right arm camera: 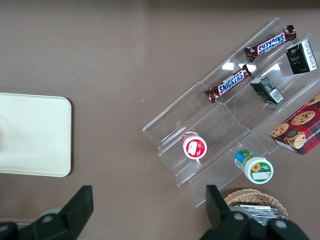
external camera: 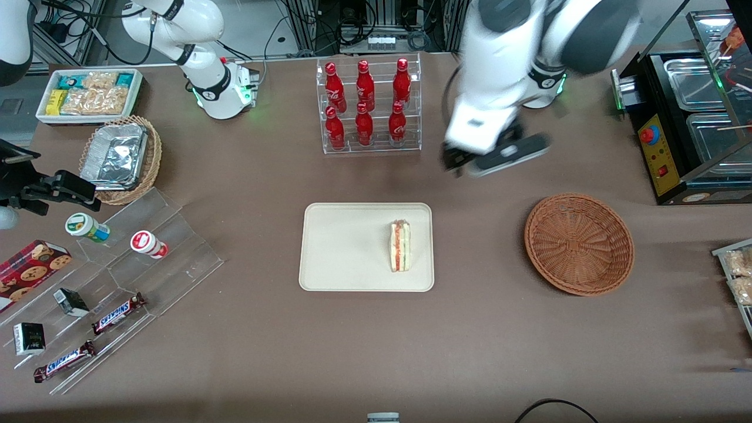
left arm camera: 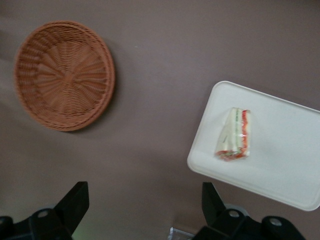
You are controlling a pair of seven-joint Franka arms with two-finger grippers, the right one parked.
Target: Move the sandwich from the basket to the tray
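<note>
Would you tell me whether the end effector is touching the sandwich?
Apart: in the front view the open end effector hangs farther back, clear of the sandwich on the tray.

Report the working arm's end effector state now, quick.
Left end effector: open, holding nothing, raised above the table between basket and tray; the sandwich lies on the tray.

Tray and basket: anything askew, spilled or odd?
Nothing stands out. The sandwich lies intact on the tray, near its basket-side edge. The basket sits upright and empty. The claw hangs open above the table, holding nothing.
</note>
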